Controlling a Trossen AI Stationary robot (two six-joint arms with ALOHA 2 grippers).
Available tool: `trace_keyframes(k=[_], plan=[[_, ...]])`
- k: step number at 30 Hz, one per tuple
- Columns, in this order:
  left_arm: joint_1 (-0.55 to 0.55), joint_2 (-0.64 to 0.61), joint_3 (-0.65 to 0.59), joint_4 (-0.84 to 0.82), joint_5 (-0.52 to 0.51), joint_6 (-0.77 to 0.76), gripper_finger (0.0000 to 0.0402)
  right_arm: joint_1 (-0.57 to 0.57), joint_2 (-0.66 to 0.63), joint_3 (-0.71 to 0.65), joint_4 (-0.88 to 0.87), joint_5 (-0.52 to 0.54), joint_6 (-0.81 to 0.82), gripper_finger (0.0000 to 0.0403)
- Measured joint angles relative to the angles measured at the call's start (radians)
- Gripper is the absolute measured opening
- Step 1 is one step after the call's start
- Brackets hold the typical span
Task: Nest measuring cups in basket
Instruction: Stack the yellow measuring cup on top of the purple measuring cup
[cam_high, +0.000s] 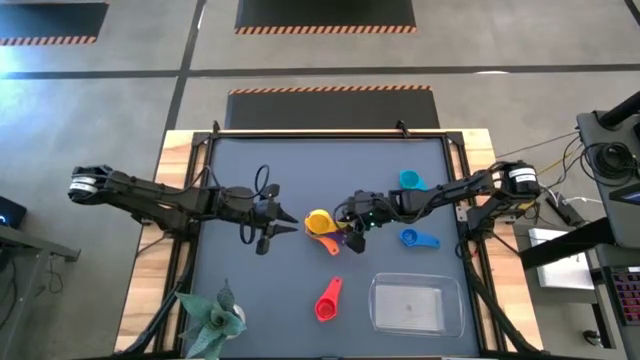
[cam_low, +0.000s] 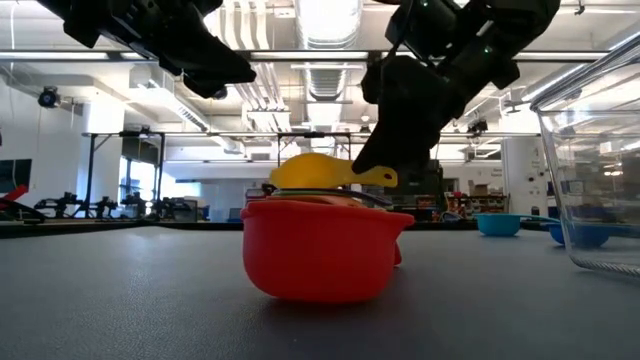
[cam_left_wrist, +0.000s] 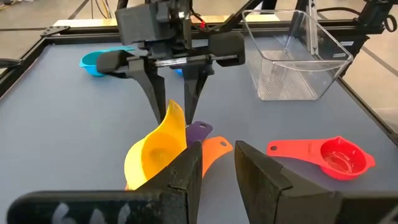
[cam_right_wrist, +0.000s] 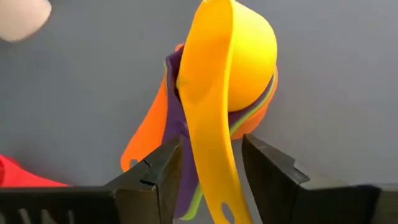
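The yellow cup (cam_left_wrist: 152, 155) lies tilted on a stack of orange (cam_right_wrist: 146, 140), purple (cam_right_wrist: 175, 112) and green (cam_right_wrist: 249, 121) cups at mid table. My right gripper (cam_high: 350, 228), reaching in from the table's right, is closing around its handle but not yet shut. My left gripper (cam_high: 290, 222) hovers open just left of the stack, its fingers (cam_left_wrist: 186, 174) above the table with nothing between them. The red cup (cam_high: 328, 298) lies nearer the front, the blue cup (cam_high: 418, 239) and cyan cup (cam_high: 410, 180) to the right. The clear basket (cam_high: 380, 305) stands at the front right. My right gripper has the yellow cup's handle (cam_right_wrist: 208, 134) between its two fingers, which lie along the handle at its two long edges. The fingers (cam_left_wrist: 155, 93) come slanting down from the table's right. The handle stands raised, and the tilted bowl (cam_right_wrist: 249, 50) rests in the stacked cups.
A small potted plant (cam_high: 215, 320) stands at the table's front left corner. Bare dark mat lies between the stack and the basket, around the red cup (cam_left_wrist: 323, 152). Raised rails edge the mat on the left and right.
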Motion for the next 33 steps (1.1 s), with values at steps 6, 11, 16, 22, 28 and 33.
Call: trace_keyframes(k=[6, 11, 16, 22, 28, 33], plan=[[0.0, 0.0, -0.001, 0.001, -0.002, 0.0, 0.0077, 0.0, -0.002, 0.0, 0.017, 0.0, 0.047, 0.0081], [0.0, 0.0, -0.001, 0.001, -0.002, 0.0, 0.0077, 0.0, -0.006, 0.0, 0.029, -0.014, 0.061, 0.0015], [0.0, 0.0, -0.001, 0.002, -0.006, 0.0, 0.0077, 0.0, -0.006, 0.0, 0.09, -0.067, 0.115, 0.0009], [0.0, 0.0, -0.001, 0.002, -0.006, -0.004, 0.0077, 0.0, -0.006, -0.003, 0.178, -0.139, 0.159, 0.0009], [0.0, 0.0, -0.001, 0.002, -0.006, -0.004, 0.0077, 0.0, -0.006, -0.042, 0.241, -0.141, 0.182, 0.0008], [0.0, 0.0, -0.001, 0.002, -0.006, -0.004, 0.0077, -0.009, -0.006, -0.159, 0.503, -0.187, 0.258, 0.0008]])
